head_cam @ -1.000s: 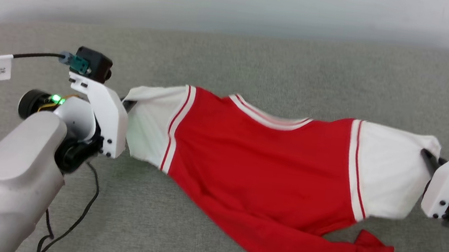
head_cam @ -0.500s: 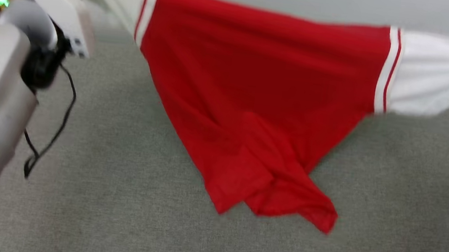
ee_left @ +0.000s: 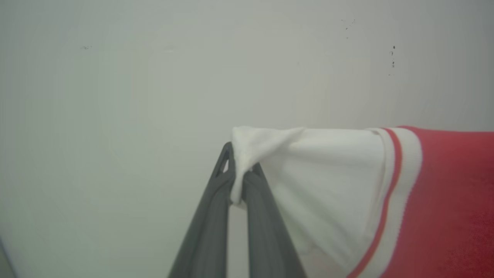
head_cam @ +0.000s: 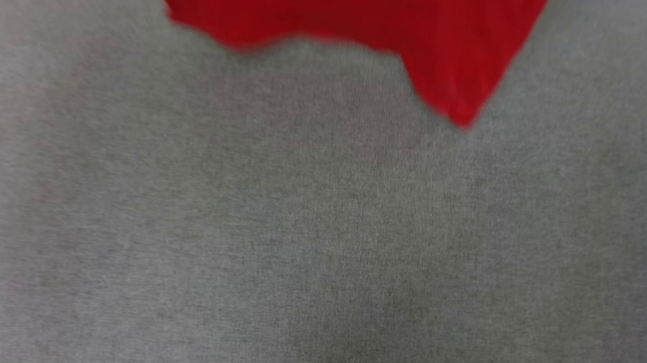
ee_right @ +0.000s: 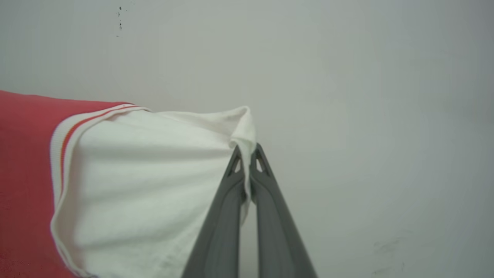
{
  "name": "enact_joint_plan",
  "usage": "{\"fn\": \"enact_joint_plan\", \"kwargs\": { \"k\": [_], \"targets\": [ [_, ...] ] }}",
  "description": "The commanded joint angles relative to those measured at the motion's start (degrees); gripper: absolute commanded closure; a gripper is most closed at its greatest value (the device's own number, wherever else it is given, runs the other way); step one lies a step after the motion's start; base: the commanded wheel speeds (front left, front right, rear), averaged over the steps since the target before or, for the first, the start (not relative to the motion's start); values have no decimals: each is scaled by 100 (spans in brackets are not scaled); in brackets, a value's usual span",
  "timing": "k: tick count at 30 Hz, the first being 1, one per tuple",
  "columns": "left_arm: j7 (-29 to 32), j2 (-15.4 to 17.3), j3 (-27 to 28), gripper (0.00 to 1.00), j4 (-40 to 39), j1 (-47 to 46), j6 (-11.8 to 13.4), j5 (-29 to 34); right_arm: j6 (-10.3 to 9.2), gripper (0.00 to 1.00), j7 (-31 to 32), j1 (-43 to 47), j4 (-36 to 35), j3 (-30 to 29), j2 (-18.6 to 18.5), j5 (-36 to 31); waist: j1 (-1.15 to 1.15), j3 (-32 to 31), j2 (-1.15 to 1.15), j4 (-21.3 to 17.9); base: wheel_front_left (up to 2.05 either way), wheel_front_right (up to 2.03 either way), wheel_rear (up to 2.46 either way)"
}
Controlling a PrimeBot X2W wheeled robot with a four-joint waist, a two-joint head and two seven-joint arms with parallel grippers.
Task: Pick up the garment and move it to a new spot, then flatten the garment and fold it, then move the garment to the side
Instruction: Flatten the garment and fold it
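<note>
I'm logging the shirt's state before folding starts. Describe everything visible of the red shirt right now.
The shirt is red, soft knit-looking cloth with white short sleeves joined by red-and-white striped trim. It is held up and stretched wide: the left gripper is shut on one sleeve tip, the right gripper on the other. Its body hangs down, the uneven lower hem dangling over the grey surface.

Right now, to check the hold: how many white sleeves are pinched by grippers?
2, both on the garment. The left gripper pinches one white sleeve at its tip; the right gripper pinches the other sleeve.
</note>
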Motion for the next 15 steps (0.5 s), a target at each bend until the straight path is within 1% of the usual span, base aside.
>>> {"fn": "enact_joint_plan", "kwargs": {
  "k": [1, 5, 8, 9, 10, 15],
  "targets": [
    [-121, 121, 96, 100, -68, -352, 27, 62, -9, 100, -196, -484, 77, 9, -11, -27, 0, 761, 0, -140, 0, 0, 0],
    [-252, 303, 224, 100, -271, -838, 46, 118, -8, 100, -554, -1193, 102, 90, -16, -50, 0, 1307, 0, -188, 0, 0, 0],
    [-265, 414, 311, 100, -544, -1191, 70, 128, -9, 100, -596, -1681, 45, 126, -61, 24, 0, 1720, 0, -185, 0, 0, 0],
    [-265, 414, 311, 100, -544, -1191, 70, 128, -9, 100, -596, -1681, 45, 126, -61, 24, 0, 1720, 0, -185, 0, 0, 0],
    [-224, 469, 327, 100, -643, -1301, 87, 142, -8, 100, -569, -1830, 1, 145, -90, 37, 0, 1870, 0, -187, 0, 0, 0],
    [-254, 562, 416, 100, -1033, -1415, 169, 137, -8, 100, -592, -2142, 39, 164, 17, 164, 0, 2370, 0, -203, 0, 0, 0]
  ]
}}
